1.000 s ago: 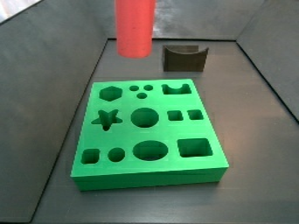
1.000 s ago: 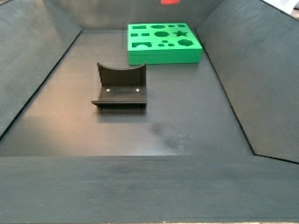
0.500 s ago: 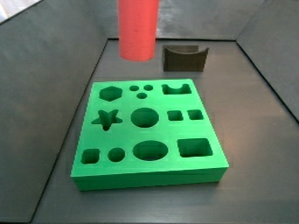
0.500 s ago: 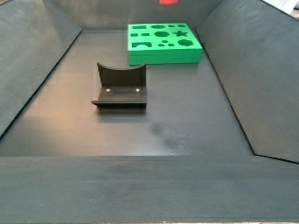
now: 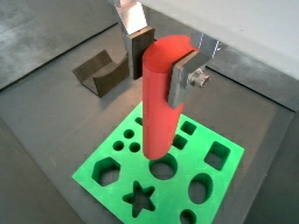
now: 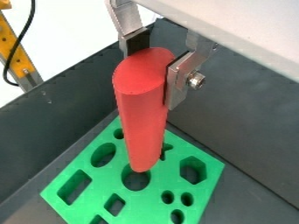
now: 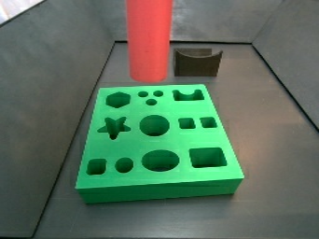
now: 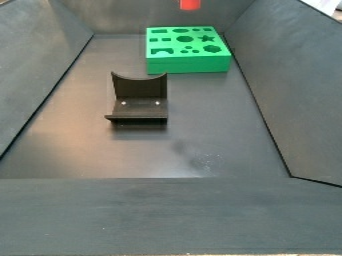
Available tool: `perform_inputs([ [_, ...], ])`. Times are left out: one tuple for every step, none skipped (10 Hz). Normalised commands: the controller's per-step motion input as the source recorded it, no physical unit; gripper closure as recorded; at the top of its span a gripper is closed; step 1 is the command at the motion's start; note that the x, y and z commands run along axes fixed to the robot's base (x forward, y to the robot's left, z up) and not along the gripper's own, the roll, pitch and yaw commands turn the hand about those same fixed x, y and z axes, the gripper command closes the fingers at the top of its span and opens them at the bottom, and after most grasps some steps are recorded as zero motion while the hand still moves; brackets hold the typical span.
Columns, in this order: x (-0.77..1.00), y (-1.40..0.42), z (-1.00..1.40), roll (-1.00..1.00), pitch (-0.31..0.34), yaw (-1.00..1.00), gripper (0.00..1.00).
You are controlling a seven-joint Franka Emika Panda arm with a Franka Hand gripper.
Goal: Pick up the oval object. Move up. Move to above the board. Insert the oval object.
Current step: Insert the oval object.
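Note:
My gripper [image 5: 131,54] is shut on the oval object [image 5: 159,96], a tall plain red peg held upright at its upper end; it shows too in a wrist view [image 6: 142,109]. The silver fingers [image 6: 179,77] press it from both sides. The peg hangs above the board [image 5: 205,179], a bright green slab with many shaped holes, clear of its surface. In a side view the peg [image 7: 148,39] hangs over the board's [image 7: 157,182] far edge, with the gripper out of frame. In a side view only the peg's lower tip [image 8: 190,5] shows above the board [image 8: 186,60].
The dark fixture [image 7: 196,62] stands on the floor beyond the board and shows nearer in a side view [image 8: 136,98] and in a wrist view [image 5: 100,70]. Grey bin walls [image 8: 40,90] enclose the floor. A yellow frame [image 6: 17,48] stands outside the bin.
The red peg has come lower, down towards the board, by a small amount. The board and the fixture have not moved.

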Motion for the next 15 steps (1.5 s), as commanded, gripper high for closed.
perform_inputs([
  [0.03, -0.19, 0.03, 0.0, 0.0, 0.16, 1.0],
  [0.08, -0.27, 0.0, 0.0, 0.0, 0.28, 1.0],
  [0.03, -0.3, 0.0, 0.03, 0.0, 0.31, 1.0],
  [0.03, -0.25, 0.0, 0.02, 0.0, 0.31, 1.0],
  [0.0, -0.25, -0.02, 0.06, 0.0, 0.31, 1.0],
  [0.05, -0.25, -0.1, 0.05, 0.0, 0.33, 1.0],
  [0.0, -0.26, -0.1, 0.04, 0.0, 0.29, 1.0],
  [0.07, -0.26, -0.13, 0.04, 0.0, 0.24, 1.0],
  [0.07, -0.25, -0.17, 0.05, 0.0, 0.19, 1.0],
  [0.12, -0.12, -0.11, 0.08, 0.057, 0.09, 1.0],
  [0.21, -0.15, -0.18, 0.15, 0.124, 0.1, 1.0],
  [0.24, -0.24, -0.22, 0.15, 0.127, 0.09, 1.0],
  [0.25, -0.24, -0.26, 0.16, 0.139, 0.11, 1.0],
  [0.21, -0.29, -0.35, 0.2, 0.146, 0.16, 1.0],
  [0.28, -0.35, -0.33, 0.19, 0.134, 0.21, 1.0],
])
